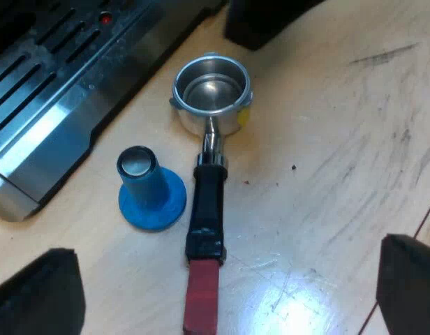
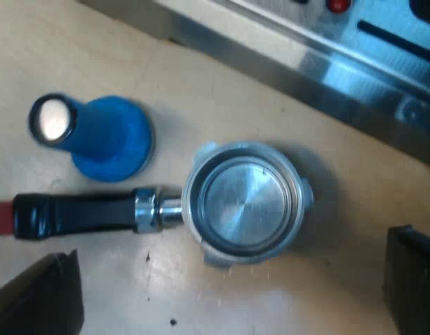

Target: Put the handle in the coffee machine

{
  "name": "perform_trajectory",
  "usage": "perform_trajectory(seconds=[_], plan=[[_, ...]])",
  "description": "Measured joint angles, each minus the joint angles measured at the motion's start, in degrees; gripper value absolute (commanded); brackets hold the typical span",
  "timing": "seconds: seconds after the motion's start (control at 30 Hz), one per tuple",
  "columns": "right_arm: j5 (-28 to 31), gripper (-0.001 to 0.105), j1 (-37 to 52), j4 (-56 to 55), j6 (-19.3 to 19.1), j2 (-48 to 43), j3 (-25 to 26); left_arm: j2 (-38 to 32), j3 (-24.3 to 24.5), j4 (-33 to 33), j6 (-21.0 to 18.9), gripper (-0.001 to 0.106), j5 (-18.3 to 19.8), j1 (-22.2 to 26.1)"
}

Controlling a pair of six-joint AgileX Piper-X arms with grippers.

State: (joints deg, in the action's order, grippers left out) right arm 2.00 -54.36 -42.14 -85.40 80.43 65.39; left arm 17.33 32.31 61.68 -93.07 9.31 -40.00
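While the metal holder [image 1: 206, 188] lay loose on the wooden table [image 1: 327, 139], its long axis ran outward from the espresso machine [image 1: 54, 98], with the empty basket [image 2: 244, 204] near the machine's front and the red end [image 1: 202, 296] pointing away. The blue tamper [image 1: 151, 192] stood just beside the dark handle [image 1: 206, 202]. My left gripper [image 1: 225, 286] and right gripper [image 2: 225, 286] hovered above with fingers spread wide, gripping nothing.

Bright, even light from above. In the left wrist view a white glare patch lies on the counter [image 1: 299, 300] just beside the red end of the holder [image 1: 209, 94], and the espresso machine [image 1: 58, 125] carries pale streaks. In the right wrist view the holder throws a soft shadow toward the machine, whose metal reflects bluish, possibly daylight. The top of the tamper [image 2: 107, 139] shines white.
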Motion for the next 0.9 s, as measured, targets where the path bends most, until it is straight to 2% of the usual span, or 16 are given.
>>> perform_trajectory(seconds=[0.17, 0.57, 0.9], plan=[[-0.50, 0.087, 0.45, 0.38, -4.23, 4.42, 0.96, 0.00, 0.00, 0.88, 0.13, 0.086, 0.00, 0.00], [-1.11, 0.087, 0.66, 3.69, -8.29, 11.21, 1.20, 0.00, 0.00, 0.96, 0.13, 0.086, 0.00, 0.00], [-3.48, 0.087, 1.69, 7.18, -8.86, 14.77, 1.20, 0.00, 0.00, 1.02, 0.13, 0.086, 0.00, 0.00]])
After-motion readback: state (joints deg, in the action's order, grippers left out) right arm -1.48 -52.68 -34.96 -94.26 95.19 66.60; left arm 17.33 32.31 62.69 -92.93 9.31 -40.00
